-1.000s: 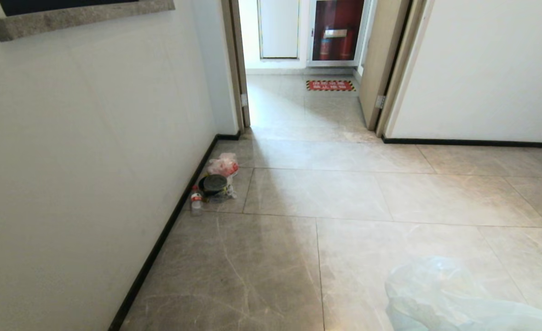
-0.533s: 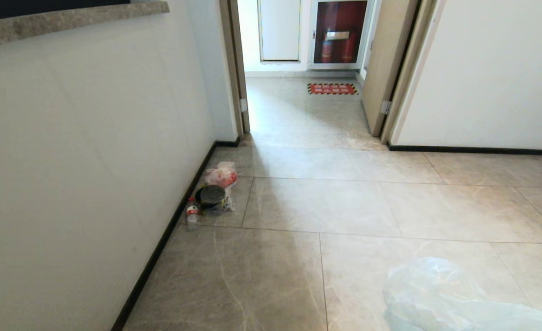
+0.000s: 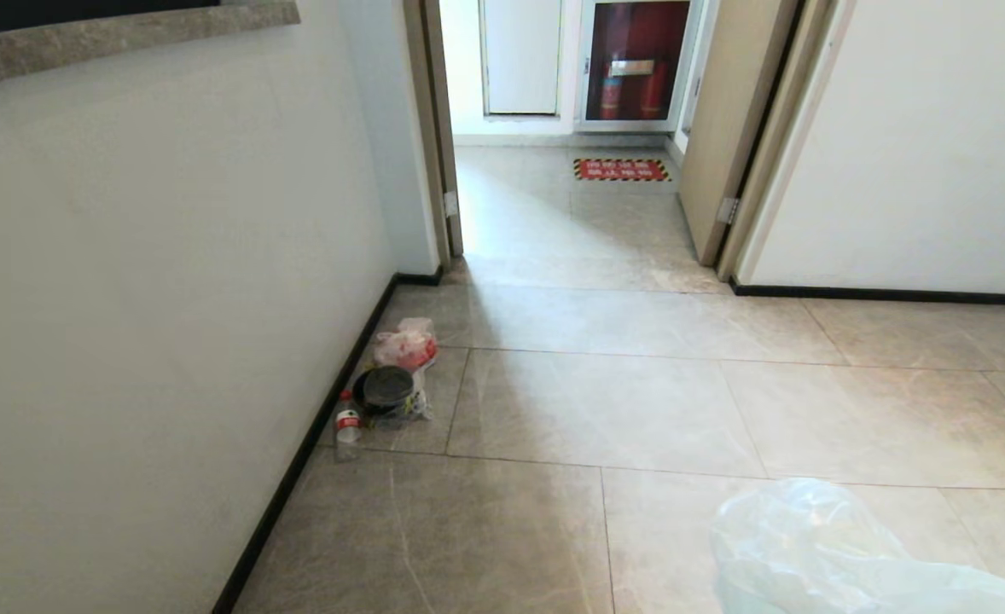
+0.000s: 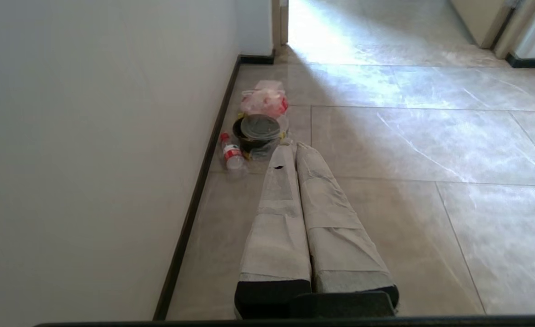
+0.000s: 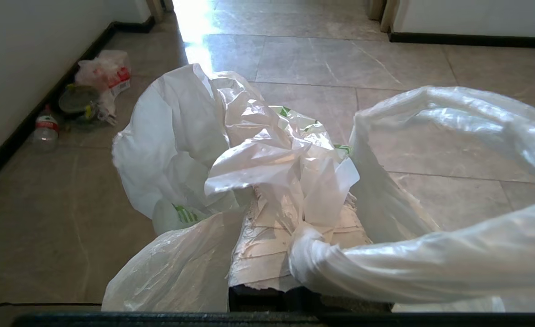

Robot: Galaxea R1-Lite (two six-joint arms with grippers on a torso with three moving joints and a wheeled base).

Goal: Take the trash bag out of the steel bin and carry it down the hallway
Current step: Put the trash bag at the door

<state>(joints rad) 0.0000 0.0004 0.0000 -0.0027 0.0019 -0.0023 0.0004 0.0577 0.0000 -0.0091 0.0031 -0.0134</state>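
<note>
i'm watching the trash bag (image 5: 249, 154) bunching up around my right gripper (image 5: 294, 213); the taped fingers (image 5: 267, 245) are pressed together and are gripping a knotted twist of the thin white plastic, which is wrapping over and in front of them. from that knot one loop of the bag is stretching away past the gripper and curving round in a wide arc, while the rest is billowing up ahead of the fingertips, with bits of green print showing through. in the head view only a pale puff of the trash bag (image 3: 818, 554) is peeking up at the lower edge, over the tiled floor (image 3: 605, 409).

my left gripper (image 4: 290, 150) is hanging empty, its two taped fingers (image 4: 326, 204) lying closed side by side, pointing toward the litter pile (image 3: 392, 384) by the wall (image 3: 170, 273). that pile is sitting against the dark skirting: a pinkish bag, a round dark container and a small bottle with a red cap (image 3: 347, 419), all well apart from the trash bag and nearer the wall than it.

beyond the litter pile, the hallway (image 3: 554, 213) is opening through a doorway, and a red-fronted cabinet (image 3: 635, 60) is standing at its far end with a red floor sign (image 3: 622, 170) just in front of it.
</note>
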